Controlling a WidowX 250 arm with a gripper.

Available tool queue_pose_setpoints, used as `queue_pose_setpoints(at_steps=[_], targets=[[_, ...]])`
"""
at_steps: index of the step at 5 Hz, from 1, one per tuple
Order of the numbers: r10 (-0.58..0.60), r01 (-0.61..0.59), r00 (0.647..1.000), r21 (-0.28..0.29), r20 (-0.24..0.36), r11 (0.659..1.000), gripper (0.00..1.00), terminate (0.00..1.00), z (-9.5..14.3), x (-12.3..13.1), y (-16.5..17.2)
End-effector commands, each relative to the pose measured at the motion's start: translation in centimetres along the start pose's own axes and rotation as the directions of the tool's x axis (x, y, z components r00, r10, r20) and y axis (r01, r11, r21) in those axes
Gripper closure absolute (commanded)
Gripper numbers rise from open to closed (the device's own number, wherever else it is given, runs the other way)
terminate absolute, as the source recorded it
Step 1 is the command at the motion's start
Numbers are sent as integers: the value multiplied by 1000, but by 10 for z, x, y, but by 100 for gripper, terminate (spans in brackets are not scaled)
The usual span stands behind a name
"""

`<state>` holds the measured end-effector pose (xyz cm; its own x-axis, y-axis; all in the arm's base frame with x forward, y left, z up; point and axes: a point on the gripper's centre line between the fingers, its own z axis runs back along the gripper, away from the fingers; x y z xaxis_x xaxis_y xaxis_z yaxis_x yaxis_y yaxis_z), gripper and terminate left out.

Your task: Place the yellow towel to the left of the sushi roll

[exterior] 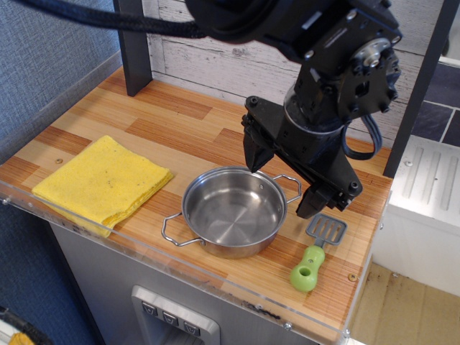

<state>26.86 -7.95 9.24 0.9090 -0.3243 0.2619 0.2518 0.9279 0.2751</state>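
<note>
The yellow towel (103, 182) lies flat and folded at the front left of the wooden counter, close to the clear front edge. My black gripper (282, 190) hangs over the far right rim of the steel pot (233, 210), well to the right of the towel. Its jaws stand wide apart with nothing between them. One fingertip (256, 164) is at the pot's back rim, the other (310, 209) is by the pot's right handle. The sushi roll does not show; it is hidden or out of view.
A spatula (317, 253) with a green handle and grey blade lies right of the pot near the front right corner. A dark post (135, 50) stands at the back left. A clear lip (180, 255) runs along the counter's front edge.
</note>
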Motion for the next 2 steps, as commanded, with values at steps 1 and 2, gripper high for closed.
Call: queue_pose_setpoints(at_steps=[1, 2], targets=[[0, 0, 1000, 0, 0, 1000, 0, 0, 0, 0, 0], [80, -80, 997, 5, -14, 997, 0, 0, -5, -12, 23]])
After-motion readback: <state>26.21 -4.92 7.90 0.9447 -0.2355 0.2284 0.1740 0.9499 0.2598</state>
